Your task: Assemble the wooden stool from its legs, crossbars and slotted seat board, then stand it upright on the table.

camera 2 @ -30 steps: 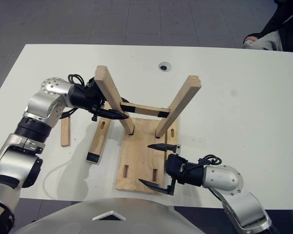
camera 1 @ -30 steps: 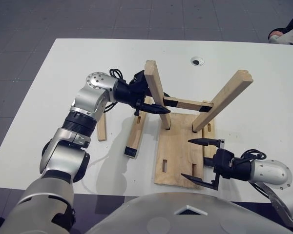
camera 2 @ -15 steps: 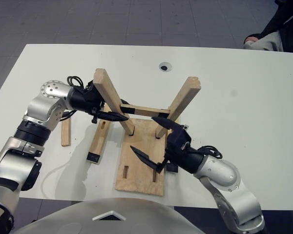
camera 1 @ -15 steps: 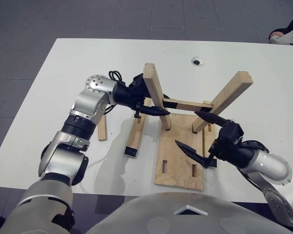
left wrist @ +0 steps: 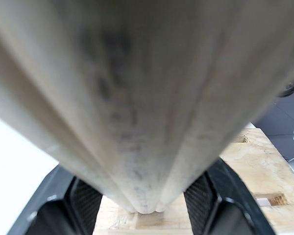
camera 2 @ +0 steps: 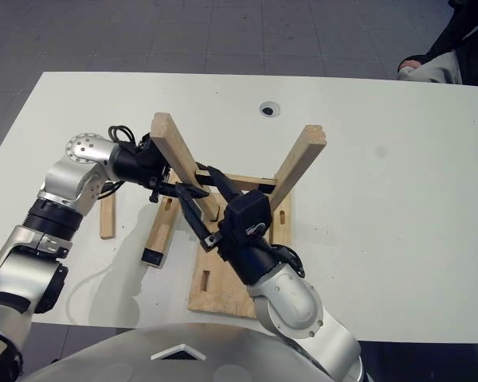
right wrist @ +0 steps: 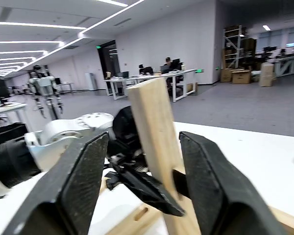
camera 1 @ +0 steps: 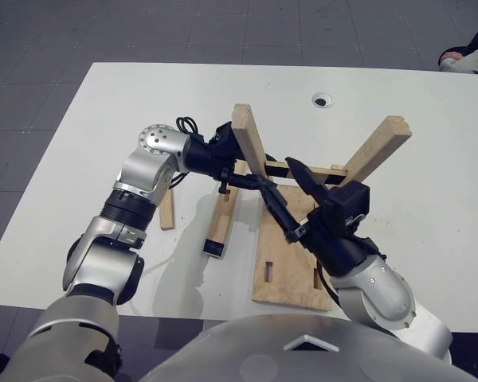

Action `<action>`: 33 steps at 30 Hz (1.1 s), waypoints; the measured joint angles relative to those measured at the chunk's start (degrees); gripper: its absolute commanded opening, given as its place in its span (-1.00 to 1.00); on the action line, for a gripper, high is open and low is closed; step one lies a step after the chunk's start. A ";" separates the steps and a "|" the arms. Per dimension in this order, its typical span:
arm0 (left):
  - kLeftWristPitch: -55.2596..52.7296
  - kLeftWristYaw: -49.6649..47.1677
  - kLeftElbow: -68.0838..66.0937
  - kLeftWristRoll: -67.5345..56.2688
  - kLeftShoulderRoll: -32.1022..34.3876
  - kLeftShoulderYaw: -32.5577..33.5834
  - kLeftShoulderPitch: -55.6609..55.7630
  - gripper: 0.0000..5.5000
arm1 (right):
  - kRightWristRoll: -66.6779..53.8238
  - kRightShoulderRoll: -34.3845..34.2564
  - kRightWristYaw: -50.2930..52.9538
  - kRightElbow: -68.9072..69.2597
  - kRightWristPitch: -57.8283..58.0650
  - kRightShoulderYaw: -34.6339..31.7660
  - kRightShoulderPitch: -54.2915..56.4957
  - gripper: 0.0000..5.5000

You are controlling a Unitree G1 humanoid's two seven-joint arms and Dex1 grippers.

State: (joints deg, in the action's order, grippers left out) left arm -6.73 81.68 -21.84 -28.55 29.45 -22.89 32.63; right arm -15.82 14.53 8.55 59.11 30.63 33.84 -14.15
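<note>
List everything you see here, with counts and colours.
Table: one, white, under everything.
Cable hole: one, dark, table's far side.
Seat board: one, light wood, flat on table.
Left standing leg: one, light wood, tilted in board.
Right standing leg: one, light wood, tilted in board.
Crossbar: one, wood, black ends, between standing legs.
Loose leg: one, wood, black tip, left of board.
Short bar: one, light wood, left of loose leg.
Left gripper: one, black, shut on left standing leg.
Right gripper: one, black, open astride same leg.
</note>
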 measured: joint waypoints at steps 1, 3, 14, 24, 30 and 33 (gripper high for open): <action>0.00 -0.09 0.12 -0.01 0.01 0.02 -0.09 -0.25 | 1.09 -0.20 1.73 0.35 0.88 -0.20 0.06 -0.35; 0.02 -0.37 0.42 -0.09 0.12 0.10 -0.36 -0.25 | 4.94 -1.78 4.78 0.16 2.66 -0.73 2.26 -0.35; 0.10 -1.41 1.80 -0.44 0.35 0.15 -1.28 -0.25 | 18.33 -16.07 13.98 -8.79 27.11 -4.58 19.49 -0.35; 0.10 -2.06 2.79 -0.48 0.52 0.16 -1.91 -0.25 | 20.47 -14.37 14.72 -13.26 29.28 -0.88 17.08 -0.35; 0.10 -2.27 3.13 -0.53 0.55 0.16 -2.21 -0.25 | 20.07 -13.39 14.63 -13.94 24.28 -0.56 14.04 -0.35; 0.10 -2.32 3.12 -0.53 0.55 0.16 -2.22 -0.25 | 20.00 -13.40 14.41 -14.18 23.55 -0.79 13.84 -0.35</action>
State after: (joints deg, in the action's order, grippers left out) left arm -6.63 79.36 -18.72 -29.08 30.00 -22.73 30.42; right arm 4.19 1.13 22.96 44.93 54.19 33.05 -0.31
